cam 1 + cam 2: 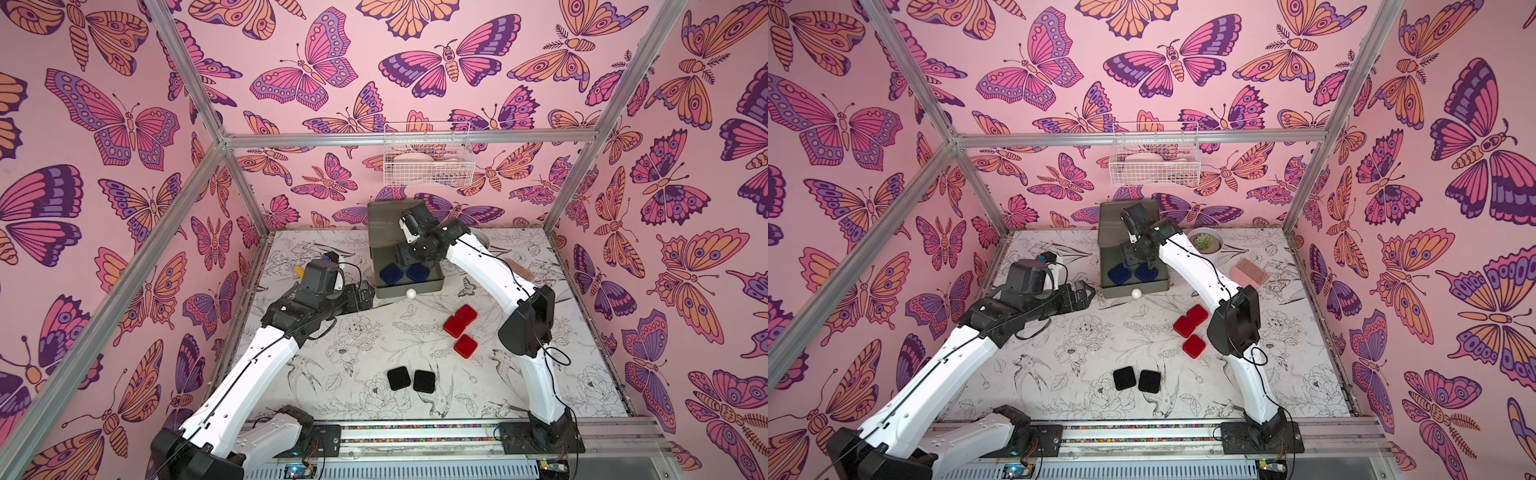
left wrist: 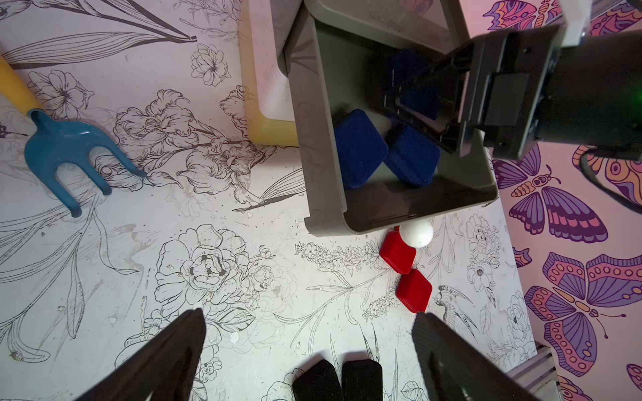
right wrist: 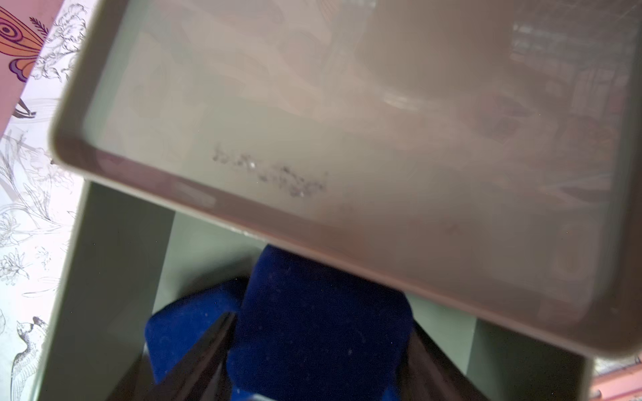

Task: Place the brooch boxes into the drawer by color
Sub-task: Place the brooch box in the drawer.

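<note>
The left claw [image 2: 309, 314] hangs wide open and empty above the table [image 1: 332, 332], just beside the drawer's left side. Nearest the robot, two black boxes [image 1: 399, 378] lie side by side on the table, well apart from either claw. A little farther off, three red boxes [image 1: 453, 327] sit close together between the black pair and the drawer. Beyond them the drawer [image 1: 409, 287], the grey top tier, stands pulled out with its white knob [image 1: 410, 293] toward the robot. Two blue boxes [image 1: 392, 273] lie on its floor, touching at a corner. The right claw [image 3: 321, 323] reaches down into the same tier behind them. Its fingers are opening on both sides of a third blue box [image 3: 312, 354], low inside the drawer and partly under the chest's top. I cannot tell whether that box rests on the floor yet.

By my judgement the blue group lacks only the full release. The five red and black boxes are not yet sorted, and no other tier looks pulled out. The red boxes lie near the drawer front, below the right arm. The black boxes are well apart from both claws.
</note>
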Tool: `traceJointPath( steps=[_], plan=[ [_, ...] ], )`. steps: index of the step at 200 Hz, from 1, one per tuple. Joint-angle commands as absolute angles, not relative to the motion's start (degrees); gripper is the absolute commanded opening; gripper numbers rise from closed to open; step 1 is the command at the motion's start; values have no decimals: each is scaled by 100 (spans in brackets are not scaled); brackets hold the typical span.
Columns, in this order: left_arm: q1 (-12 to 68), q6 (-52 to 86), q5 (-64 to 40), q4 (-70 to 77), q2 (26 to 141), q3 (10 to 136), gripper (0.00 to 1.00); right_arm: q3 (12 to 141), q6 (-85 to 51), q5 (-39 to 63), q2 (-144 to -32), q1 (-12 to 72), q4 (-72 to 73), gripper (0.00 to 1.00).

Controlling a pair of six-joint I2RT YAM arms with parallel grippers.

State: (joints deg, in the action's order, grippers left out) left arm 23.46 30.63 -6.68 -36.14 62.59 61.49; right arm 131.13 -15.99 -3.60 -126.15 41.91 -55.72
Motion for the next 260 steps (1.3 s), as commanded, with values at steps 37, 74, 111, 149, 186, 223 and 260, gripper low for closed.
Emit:
traceJointPath(
  steps=[37, 74, 111, 149, 186, 223, 260],
  plan=[
    [2276, 2952, -764, -3727, 6291, 6086, 100, 13263, -1538, -387, -12797, 4166, -5648, 82],
    [2276, 2962, -771, -3727, 6302, 6108, 100, 13280, -1551, -404, -12720, 4166, -5615, 88],
    [2276, 2979, -786, -3727, 6293, 6108, 100, 13233, -1597, -404, -12526, 4166, -5625, 89],
    [2276, 2988, -813, -3727, 6284, 6144, 100, 12850, -1768, -404, -12086, 4175, -5622, 86],
    [2276, 3006, -842, -3727, 6275, 6152, 100, 12078, -1936, -271, -11475, 4184, -5504, 74],
    [2276, 3022, -861, -3728, 6284, 6186, 100, 11350, -2094, -46, -11024, 4184, -5146, 32],
    [2276, 3022, -870, -3727, 6267, 6192, 100, 11352, -2096, -18, -11203, 4184, -5162, 16]
  ],
)
